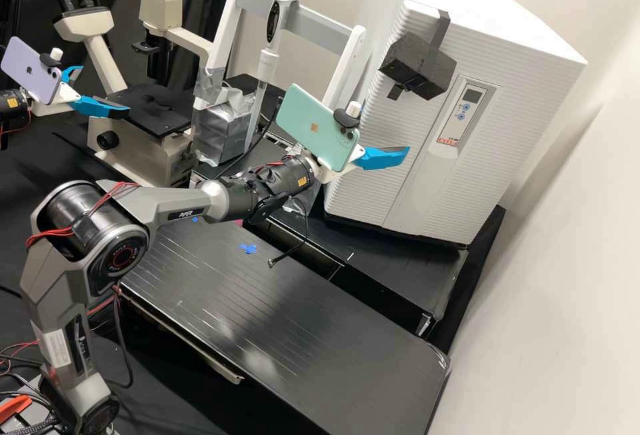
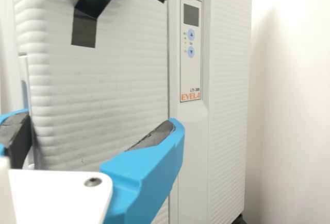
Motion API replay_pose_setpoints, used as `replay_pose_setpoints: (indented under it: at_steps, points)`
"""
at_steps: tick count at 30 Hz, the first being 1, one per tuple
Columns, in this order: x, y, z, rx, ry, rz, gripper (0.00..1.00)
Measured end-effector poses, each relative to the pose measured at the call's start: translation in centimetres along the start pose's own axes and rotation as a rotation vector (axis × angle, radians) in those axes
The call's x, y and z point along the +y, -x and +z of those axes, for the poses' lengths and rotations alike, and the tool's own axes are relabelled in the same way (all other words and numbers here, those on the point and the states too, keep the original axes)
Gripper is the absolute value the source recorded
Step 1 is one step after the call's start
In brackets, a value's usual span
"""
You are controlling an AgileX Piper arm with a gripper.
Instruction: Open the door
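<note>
In the high view, my gripper (image 1: 383, 157) is at the front of the white cabinet, level with the lower half of its ribbed door (image 1: 363, 175). A mint-green phone is mounted behind the fingers. In the wrist view, the gripper (image 2: 98, 123) has its two blue fingers wide apart, with nothing held. The ribbed door (image 2: 103, 95) fills the background between them and looks closed against the panel strip. A pale grey strip (image 2: 24, 80) runs along the door's side edge, close to one finger; whether they touch, I cannot tell.
A black block (image 1: 419, 65) is taped high on the cabinet front, beside the control panel (image 1: 461, 114). A microscope (image 1: 147, 105) and a silver-wrapped box (image 1: 227, 122) stand near the arm. A wall (image 1: 567, 275) flanks the cabinet. Another arm's blue fingers (image 1: 100, 106) are near the microscope.
</note>
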Motion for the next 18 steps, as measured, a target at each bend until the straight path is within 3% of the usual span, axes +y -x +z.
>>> replay_pose_setpoints:
  at_steps: [18]
  points:
    - [-0.22,0.0,-0.07,0.008,0.002,-0.024,0.0]
